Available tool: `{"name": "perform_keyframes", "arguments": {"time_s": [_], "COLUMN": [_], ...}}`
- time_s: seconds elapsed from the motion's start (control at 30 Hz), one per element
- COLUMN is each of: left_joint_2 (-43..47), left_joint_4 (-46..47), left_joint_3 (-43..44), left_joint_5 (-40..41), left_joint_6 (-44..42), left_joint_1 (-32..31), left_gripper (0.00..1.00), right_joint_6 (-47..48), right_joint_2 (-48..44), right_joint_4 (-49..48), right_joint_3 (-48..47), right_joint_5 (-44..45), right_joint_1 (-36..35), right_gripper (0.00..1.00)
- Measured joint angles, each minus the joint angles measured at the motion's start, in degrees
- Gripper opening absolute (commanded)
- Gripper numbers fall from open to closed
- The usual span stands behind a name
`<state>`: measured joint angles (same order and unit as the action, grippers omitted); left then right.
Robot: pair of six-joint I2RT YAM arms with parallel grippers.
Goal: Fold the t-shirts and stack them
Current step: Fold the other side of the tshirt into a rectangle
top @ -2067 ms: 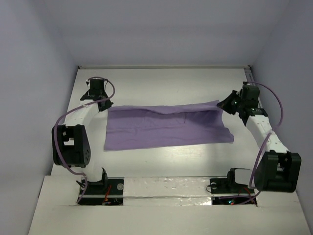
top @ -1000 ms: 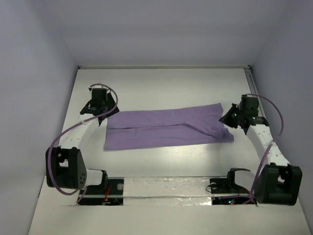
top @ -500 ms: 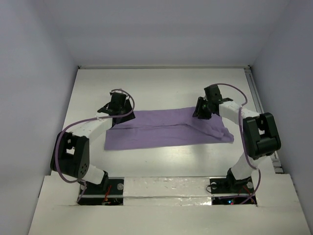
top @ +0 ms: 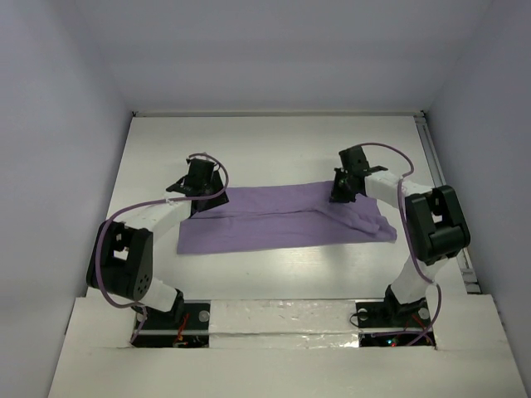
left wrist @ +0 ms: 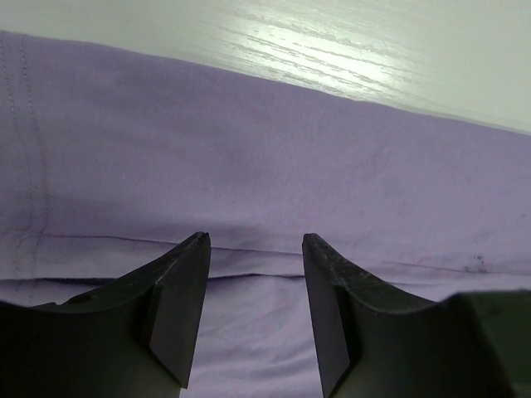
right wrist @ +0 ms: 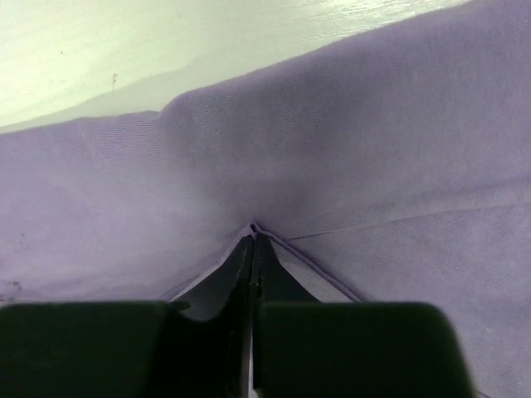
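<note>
Swung inward onto t-shirt (top: 282, 220): right end effector (right wrist: 251, 239) pinches fold, left end effector (left wrist: 254, 247) agape, empty; table (top: 249, 149) beneath.

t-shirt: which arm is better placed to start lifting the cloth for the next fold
Right. The right end effector is shut on a puckered pinch of the t-shirt near its far edge; the left end effector is open over flat cloth, gripping nothing yet.

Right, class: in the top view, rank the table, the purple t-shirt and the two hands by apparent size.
table
purple t-shirt
left hand and right hand: these look alike, so I won't rank them
</note>
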<state>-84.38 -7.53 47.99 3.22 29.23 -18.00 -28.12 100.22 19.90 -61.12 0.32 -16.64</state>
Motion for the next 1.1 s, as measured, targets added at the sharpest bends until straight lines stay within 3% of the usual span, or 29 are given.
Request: {"name": "perform_keyframes", "arguments": {"time_s": [0.2,0.57,0.7,0.8,0.93,1.0,1.07,1.1], "left_joint_2": [-0.33,-0.57,-1.18,-1.2,-1.38,-1.4,-1.4,-1.4], "left_joint_4": [0.48,0.96,1.05,1.09,0.94,0.94,0.96,0.94], "left_joint_3": [0.0,0.0,0.0,0.04,1.03,1.79,2.47,2.75], "left_joint_5": [-0.2,-1.11,-1.51,-1.7,-1.95,-2.16,-2.34,-2.32], "left_joint_6": [0.17,0.22,0.22,0.22,0.22,0.2,0.2,0.17], "left_joint_1": [0.0,0.0,0.0,0.0,0.0,0.0,-0.09,-0.42], "left_gripper": [0.44,0.43,0.43,0.43,0.43,0.43,0.43,0.43], "right_joint_6": [-0.2,-4.81,-7.61,-9.66,-10.99,-10.82,-10.05,-9.62], "right_joint_2": [-2.03,-18.86,-20.57,-22.34,-24.39,-25.29,-25.64,-25.64], "right_joint_4": [0.9,8.07,10.49,11.82,13.51,15.15,17.38,18.27], "right_joint_3": [0.68,8.72,12.0,14.14,14.69,14.03,12.24,10.93], "right_joint_5": [1.22,0.76,-1.46,-4.15,-7.65,-7.93,-6.6,-5.79], "right_joint_1": [-0.92,-9.27,-11.52,-12.96,-14.43,-14.62,-14.45,-13.92], "right_gripper": [0.0,0.03,0.16,0.31,0.37,0.36,0.27,0.17]}}
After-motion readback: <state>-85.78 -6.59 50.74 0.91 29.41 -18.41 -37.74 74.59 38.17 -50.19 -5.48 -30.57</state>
